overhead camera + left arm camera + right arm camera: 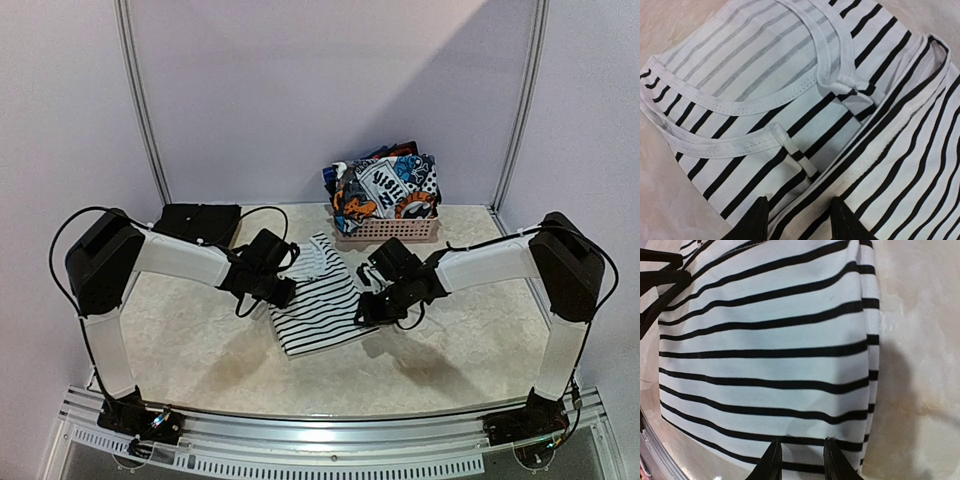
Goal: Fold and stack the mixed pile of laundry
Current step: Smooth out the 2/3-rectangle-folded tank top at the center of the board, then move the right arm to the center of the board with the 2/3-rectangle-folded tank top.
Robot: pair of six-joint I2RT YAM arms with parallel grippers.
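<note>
The white garment with thin black stripes (318, 300) lies partly folded on the table between the two arms. In the left wrist view its neckline and armhole hems (755, 107) show, with a folded edge running diagonally. My left gripper (285, 290) (801, 217) hovers over its left edge, jaws apart, the cloth flat beneath them. From the other side my right gripper (368, 310) (801, 460) sits at the garment's right edge, jaws apart over the striped cloth (765, 340). The graphic-print garment (385, 187) is heaped in the pink basket.
The pink latticed basket (390, 230) stands at the back, right of centre, against the wall. A folded black garment (197, 222) lies at the back left. Bare marbled tabletop (920, 365) borders the striped garment's right edge.
</note>
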